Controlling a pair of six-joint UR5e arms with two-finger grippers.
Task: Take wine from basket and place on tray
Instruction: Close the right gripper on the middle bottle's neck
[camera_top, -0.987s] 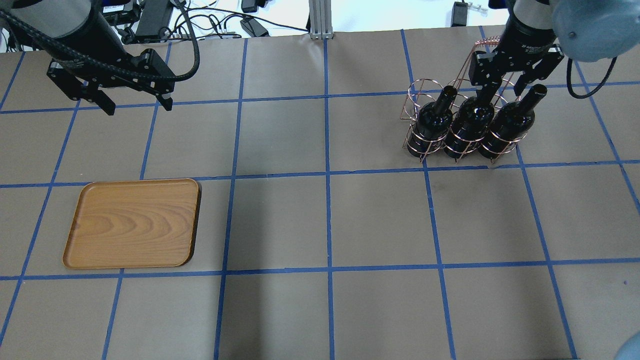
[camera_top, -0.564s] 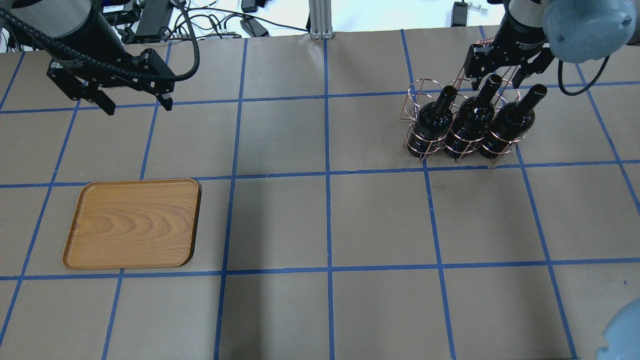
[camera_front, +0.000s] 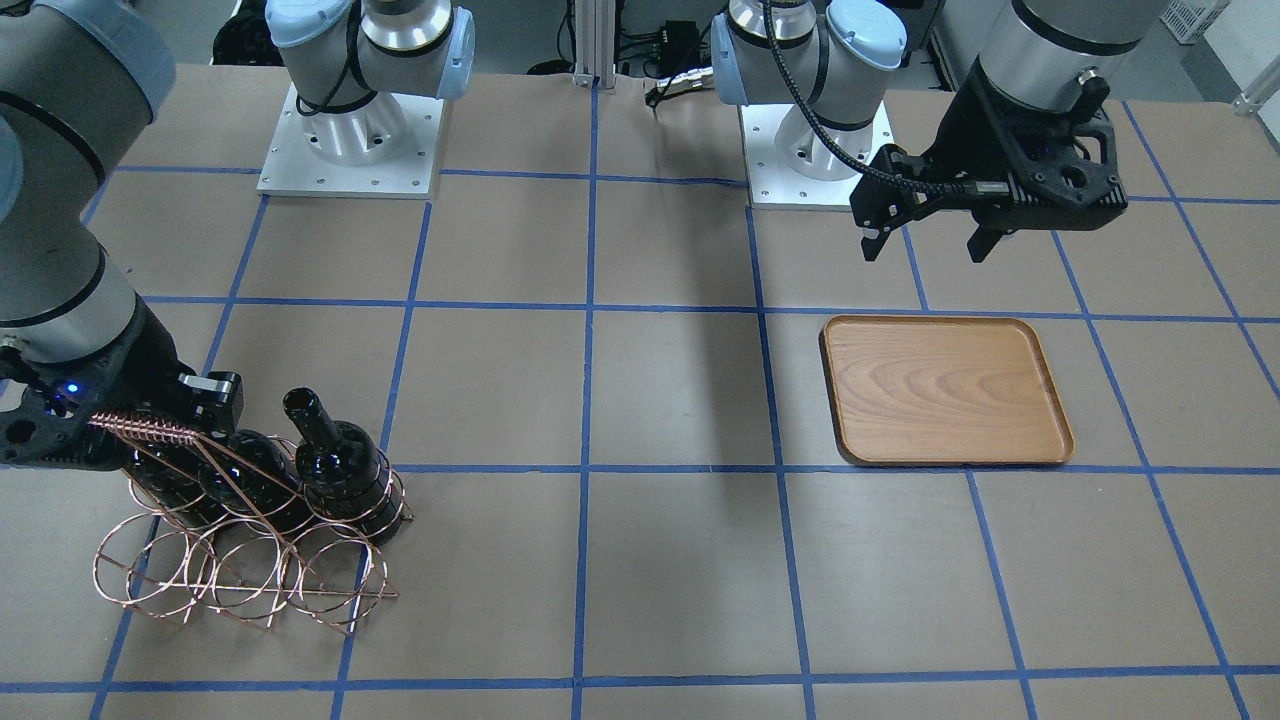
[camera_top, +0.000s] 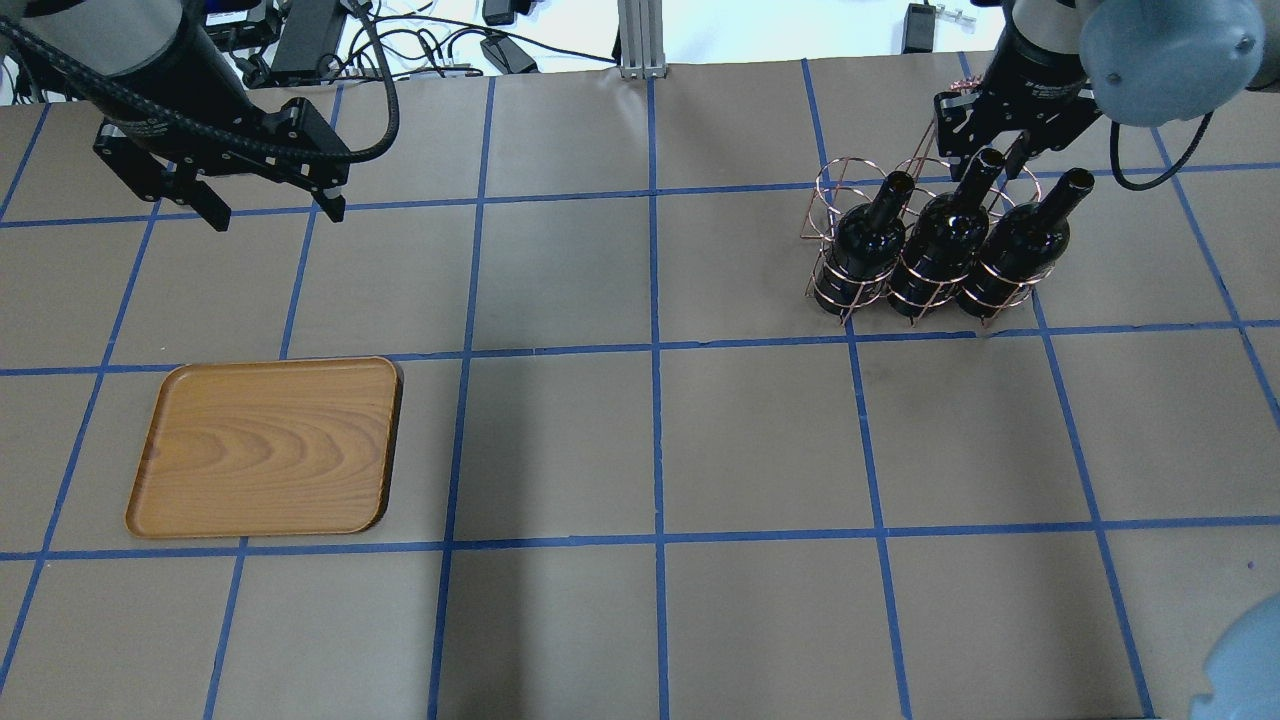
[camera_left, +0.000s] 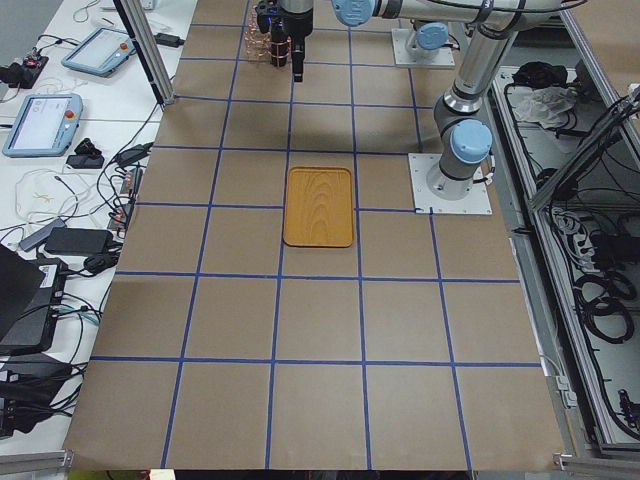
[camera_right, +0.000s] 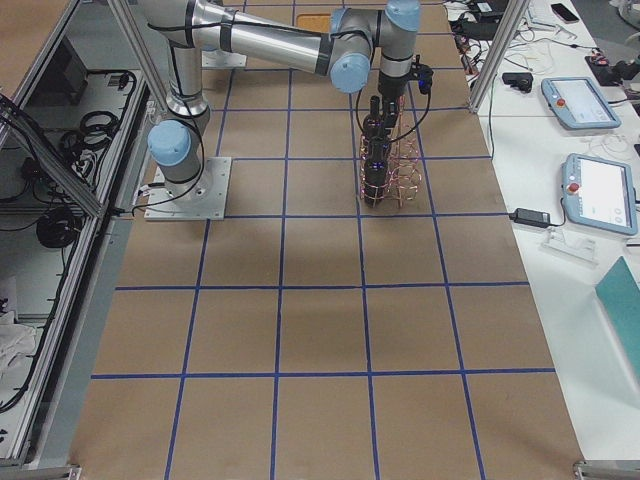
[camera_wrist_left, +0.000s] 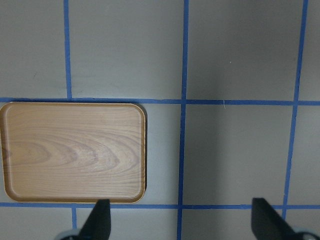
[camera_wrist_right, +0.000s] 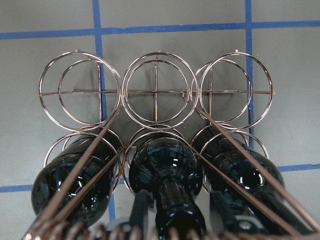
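Three near-black wine bottles stand in the near row of the copper wire basket (camera_top: 840, 180) at the far right; its far row of rings (camera_wrist_right: 156, 92) holds nothing. My right gripper (camera_top: 985, 140) is open, and its fingers (camera_wrist_right: 141, 212) straddle the neck of the middle bottle (camera_top: 940, 235) just below its mouth, starting to close on it. The basket's coil-wrapped handle (camera_front: 140, 432) crosses in front of the gripper. The wooden tray (camera_top: 265, 445) lies bare at the near left. My left gripper (camera_top: 270, 215) is open and empty, hovering beyond the tray (camera_wrist_left: 72, 152).
Cables and boxes (camera_top: 420, 45) and an aluminium post (camera_top: 635, 40) line the table's far edge. The two arm bases (camera_front: 350, 130) (camera_front: 815, 140) sit on the robot's side. Blue tape lines mark a grid on the brown table cover.
My right gripper has shifted toward the table's far side, uncovering the middle bottle's neck, which now sits between its fingers. The left arm, the bottles and the tray have not moved.
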